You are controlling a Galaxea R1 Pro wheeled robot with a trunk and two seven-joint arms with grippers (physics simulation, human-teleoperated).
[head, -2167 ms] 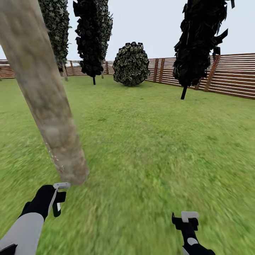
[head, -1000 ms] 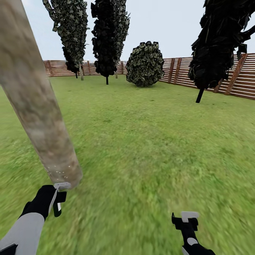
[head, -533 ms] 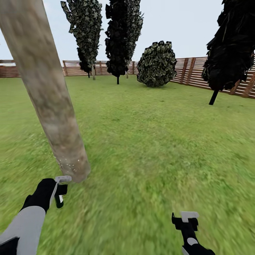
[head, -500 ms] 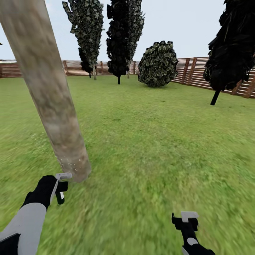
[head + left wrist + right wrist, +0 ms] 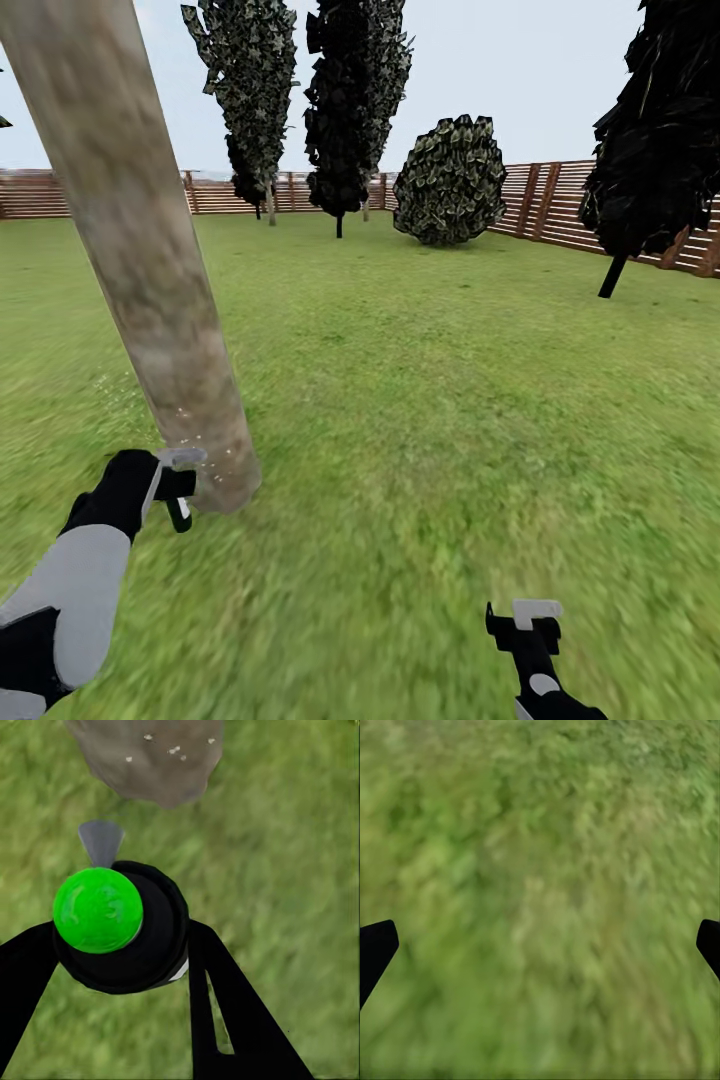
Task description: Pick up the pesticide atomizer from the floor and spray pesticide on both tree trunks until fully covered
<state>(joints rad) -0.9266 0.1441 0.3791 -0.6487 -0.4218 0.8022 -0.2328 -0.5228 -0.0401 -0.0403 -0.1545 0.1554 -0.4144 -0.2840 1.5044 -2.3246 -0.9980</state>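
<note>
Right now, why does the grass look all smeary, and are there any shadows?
Head view: the grass is smeared near the robot and sharper toward the fence; flat light, no shadow beside the tree trunk. Right wrist view: the grass is one soft blur. Left wrist view: the atomizer in the left claw looks sharp.

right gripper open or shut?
Open. The right gripper's fingertips sit at opposite edges of its wrist view, with grass between them.

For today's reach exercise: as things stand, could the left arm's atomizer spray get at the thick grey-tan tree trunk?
Probably yes: the left gripper holds the green-capped atomizer close beside the thick grey-tan trunk, with nothing between; white specks dot its base.
</note>
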